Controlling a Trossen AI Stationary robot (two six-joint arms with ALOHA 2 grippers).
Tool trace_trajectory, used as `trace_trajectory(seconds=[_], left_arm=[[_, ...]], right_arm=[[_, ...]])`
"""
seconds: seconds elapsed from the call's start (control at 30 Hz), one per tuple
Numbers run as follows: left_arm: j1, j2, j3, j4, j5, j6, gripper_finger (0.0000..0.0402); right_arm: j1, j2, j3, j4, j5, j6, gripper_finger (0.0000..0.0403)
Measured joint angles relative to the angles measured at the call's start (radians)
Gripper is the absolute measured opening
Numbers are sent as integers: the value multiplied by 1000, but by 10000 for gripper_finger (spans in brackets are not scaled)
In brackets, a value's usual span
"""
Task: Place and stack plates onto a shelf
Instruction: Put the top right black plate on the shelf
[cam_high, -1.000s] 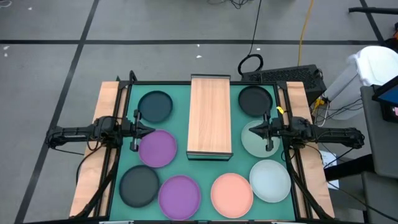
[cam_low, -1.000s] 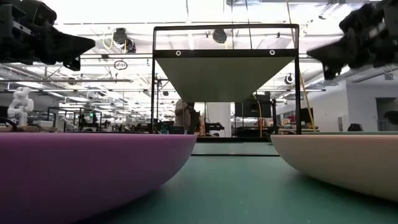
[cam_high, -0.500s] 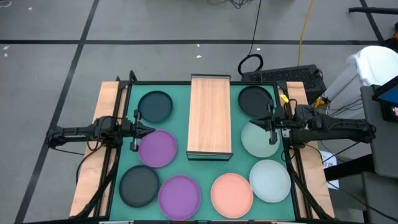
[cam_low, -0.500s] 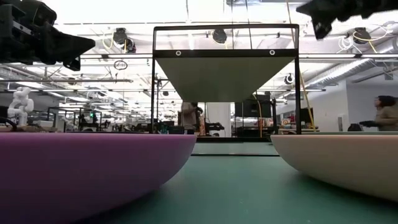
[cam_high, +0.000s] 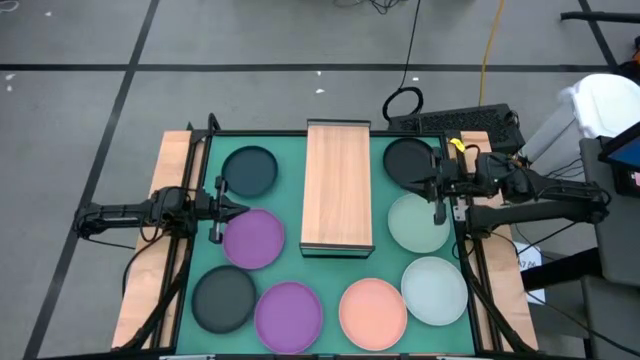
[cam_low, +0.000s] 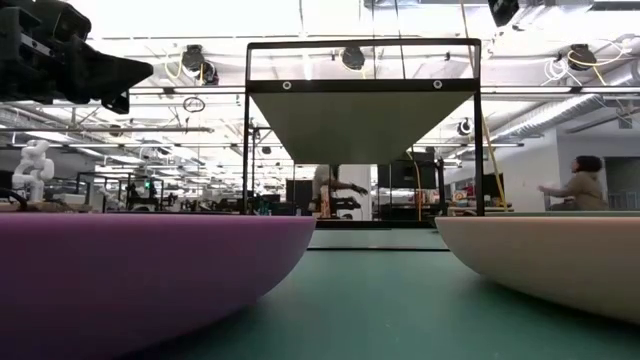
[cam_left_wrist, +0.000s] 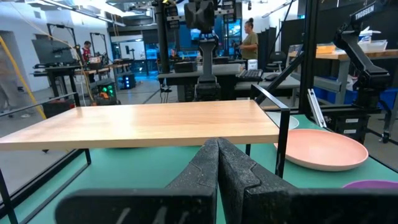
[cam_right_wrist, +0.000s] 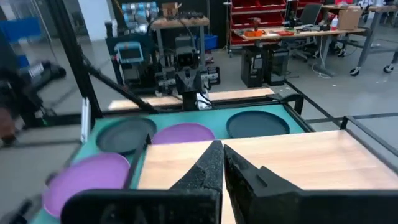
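Eight plates (cam_high: 253, 239) lie on the mat around the bare shelf (cam_high: 337, 185), so I read both closed, empty grippers, left (cam_high: 229, 209) and right (cam_high: 421, 187), as poised either side for a first pick.

A robotics lab: workbenches (cam_right_wrist: 298, 34), equipment racks (cam_left_wrist: 205, 56), other robot rigs (cam_right_wrist: 186, 74).
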Motion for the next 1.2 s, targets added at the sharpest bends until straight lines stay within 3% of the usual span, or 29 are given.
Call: trace_trajectory(seconds=[0.27, 0.47, 0.77, 0.97, 1.07, 1.2], left_arm=[[0, 0, 0, 0, 0, 0, 1], [0, 0, 0, -27, -1, 55, 1], [0, 9, 16, 4, -35, -115, 1], [0, 123, 174, -11, -82, -129, 1], [0, 220, 312, -46, -82, -140, 1], [0, 382, 541, -176, -81, -123, 1]], right_arm=[[-1, 3, -72, 42, 47, -264, 0], [-1, 4, -138, 67, 53, -293, 0], [-1, -1, -175, 176, 55, -214, 0], [4, -9, -175, 177, 49, -97, 0], [9, -8, -175, 176, 50, -45, 0], [8, -7, -175, 175, 49, -92, 0]])
